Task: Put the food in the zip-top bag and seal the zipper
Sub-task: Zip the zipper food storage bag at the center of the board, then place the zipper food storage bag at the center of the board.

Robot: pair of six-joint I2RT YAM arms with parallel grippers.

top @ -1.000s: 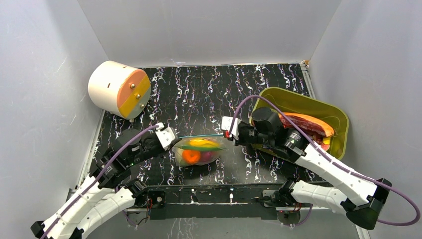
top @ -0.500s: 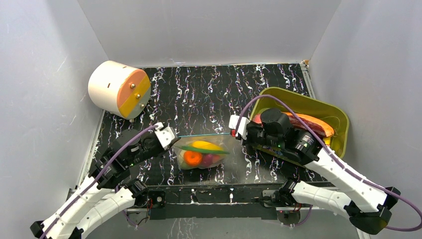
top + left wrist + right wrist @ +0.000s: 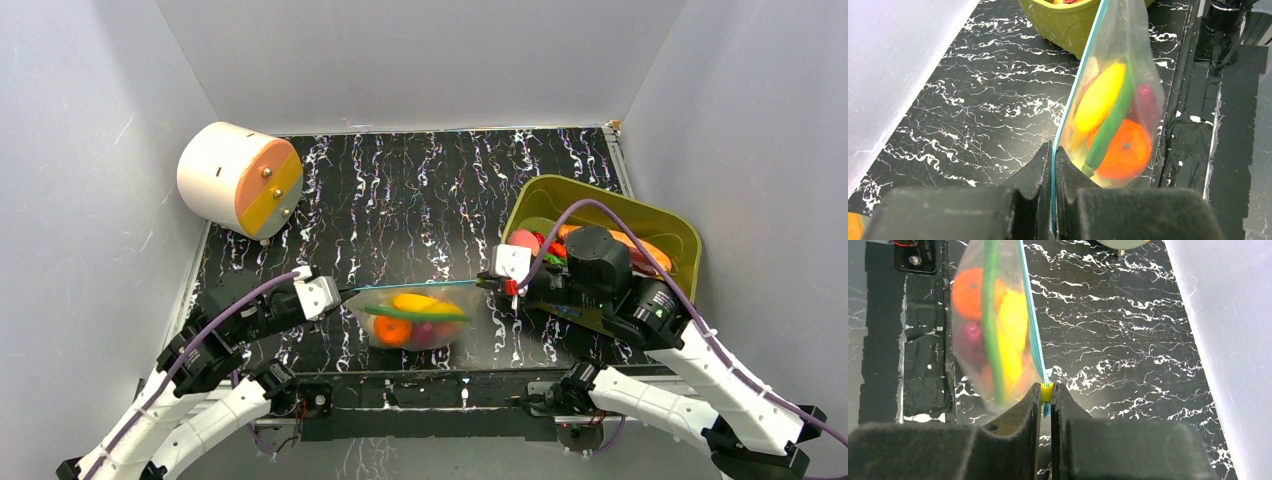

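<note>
Stretching wider than a second ago, the bag (image 3: 415,325) of food (image 3: 415,303) is held taut at the worktop's (image 3: 400,190) front, its zipper (image 3: 410,287) clamped by the left end effector (image 3: 340,293) and right end effector (image 3: 490,283); a bin (image 3: 560,195) is nearby.

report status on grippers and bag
Left gripper shut on zipper end. Right gripper shut on other end. Bag taut between, food inside. Nothing in the way.
</note>
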